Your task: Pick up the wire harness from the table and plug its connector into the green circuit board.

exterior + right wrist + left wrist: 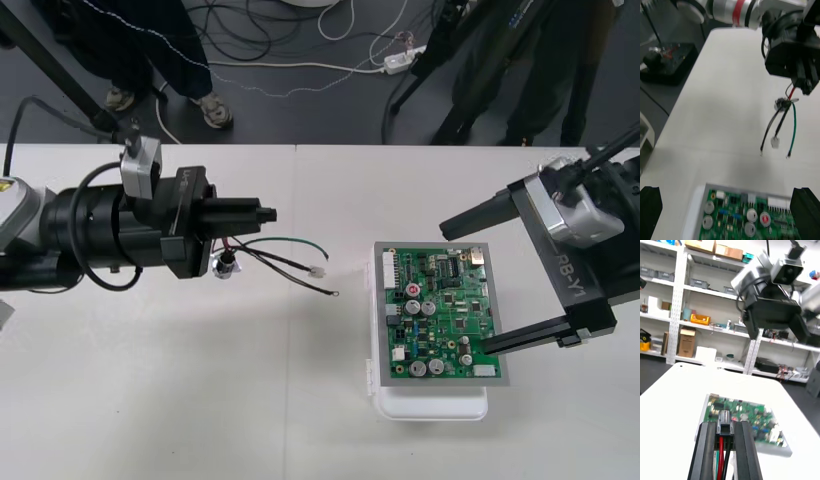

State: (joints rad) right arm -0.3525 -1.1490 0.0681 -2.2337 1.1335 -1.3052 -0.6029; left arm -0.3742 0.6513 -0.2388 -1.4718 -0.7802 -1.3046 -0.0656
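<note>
While the left gripper (262, 213) pinches the harness (228, 262) by its plug (724, 423), the board (440, 315) lies straight ahead of its fingertips, well apart, plug pointing at it. Wires hang beneath. Right gripper (465, 290) is spread wide at the board.

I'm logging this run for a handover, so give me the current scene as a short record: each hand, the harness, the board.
left hand: shut on the plug, above the table, left of the board
plug: between the left hand's fingers, not in the board
wires and socket: hanging below the left hand
right hand: open, fingers spread over the board
board: green, on its white base
stage: harness held, plugging not yet done
</note>
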